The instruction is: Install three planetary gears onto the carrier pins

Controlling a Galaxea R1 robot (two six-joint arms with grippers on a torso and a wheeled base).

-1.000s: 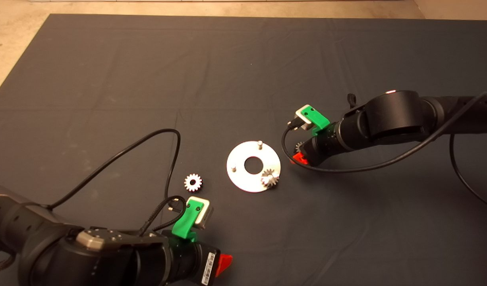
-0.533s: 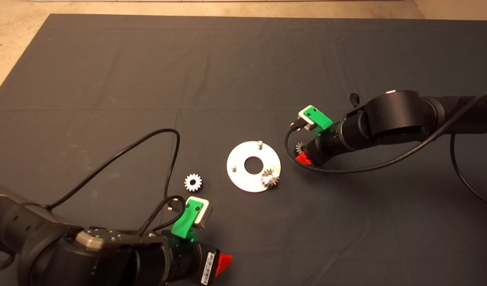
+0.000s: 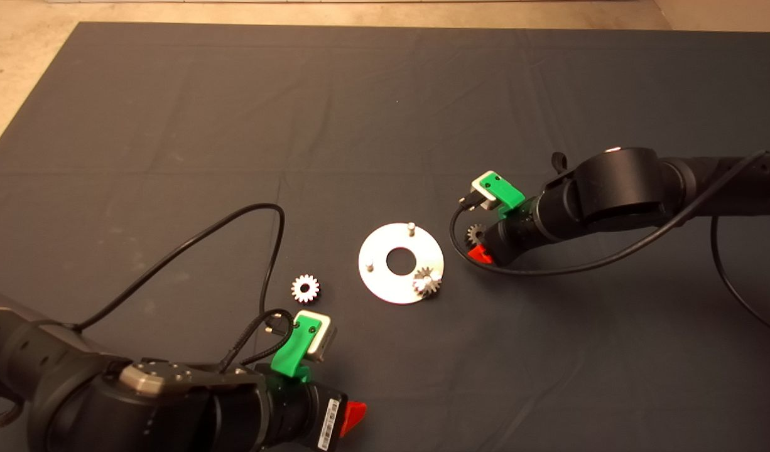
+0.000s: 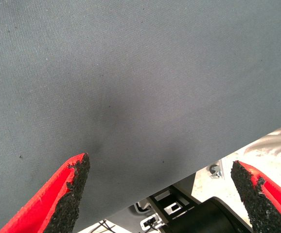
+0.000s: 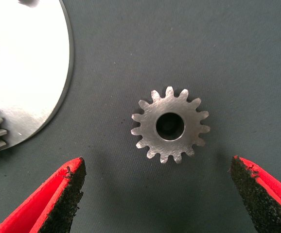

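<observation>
The gears are small, shiny grey metal w/ pointy teeth all round & a round hole in the middle. 3 gears in all: one gear on the disc (image 3: pixel 426 282), sitting on a pin at the disc's edge nearest the right arm; one loose gear (image 3: pixel 305 288) flat on the mat (image 3: pixel 234 113), just beside the disc on the left arm's side; one more gear (image 5: pixel 170 124) flat on the mat by the disc's other side, right under the right gripper (image 5: pixel 160 194). That gripper's red fingers are spread wide, one each side of the gear, not touching it.

The disc (image 3: pixel 385 282) is flat, round, silver, w/ a big hole in the middle. 3 pins: 2 bare pins (image 3: pixel 410 228) & 1 under a gear.

Left gripper (image 4: pixel 162 196) waits at the lower left, fingers wide apart, holding nothing
</observation>
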